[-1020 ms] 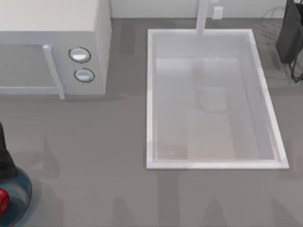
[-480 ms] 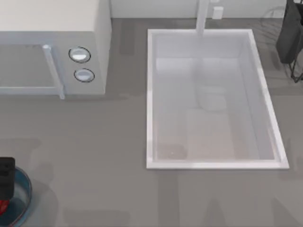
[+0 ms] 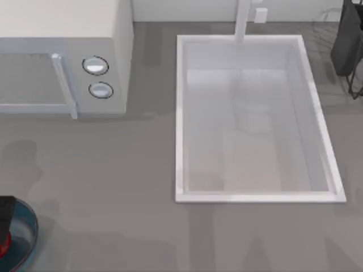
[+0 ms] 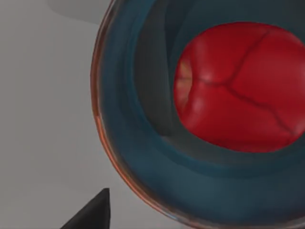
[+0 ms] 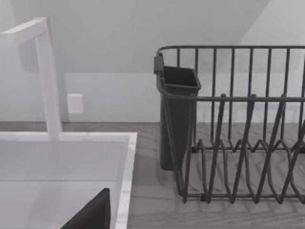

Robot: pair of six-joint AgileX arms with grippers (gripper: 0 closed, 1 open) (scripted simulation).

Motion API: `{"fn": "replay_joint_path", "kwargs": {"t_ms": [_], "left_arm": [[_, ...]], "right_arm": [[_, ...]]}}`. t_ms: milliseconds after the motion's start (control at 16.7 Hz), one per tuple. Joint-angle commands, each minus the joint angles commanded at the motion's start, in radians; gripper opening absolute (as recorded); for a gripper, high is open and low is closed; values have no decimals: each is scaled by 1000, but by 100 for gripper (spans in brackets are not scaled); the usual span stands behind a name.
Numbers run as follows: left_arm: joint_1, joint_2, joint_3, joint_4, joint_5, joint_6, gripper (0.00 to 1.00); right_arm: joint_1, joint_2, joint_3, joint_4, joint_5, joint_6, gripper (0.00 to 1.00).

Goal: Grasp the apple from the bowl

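At the near left corner of the grey counter, the dark teal-blue bowl is sitting partly cut off by the picture's left edge, and the red apple is lying inside it, showing as a sliver of red just under the left gripper, a black block hanging directly over the bowl. In the left wrist view the apple is resting on the bowl's floor close to one wall of the bowl, and one dark fingertip is standing over the bare counter outside the rim; whether the fingers are spread or closed I cannot tell. Farther back, a white sink is sitting right of centre with its faucet at the far rim. A white microwave is standing at the far left. In the right wrist view, a dark dish rack is standing beside the sink, with one dark fingertip of the right gripper over the basin.
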Motion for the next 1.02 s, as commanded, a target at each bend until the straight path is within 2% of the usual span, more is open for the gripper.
{"fn": "replay_joint_path", "kwargs": {"t_ms": [480,840,1020], "left_arm": [[-2,28,-23,29,0,1,100],[3,148,-185,341,-1,7,100],[6,198,-253,443,-1,9,100]], "right_arm": [[0,0,0,0,0,0,100],[0,0,0,0,0,0,100],[0,0,0,0,0,0,100]]}}
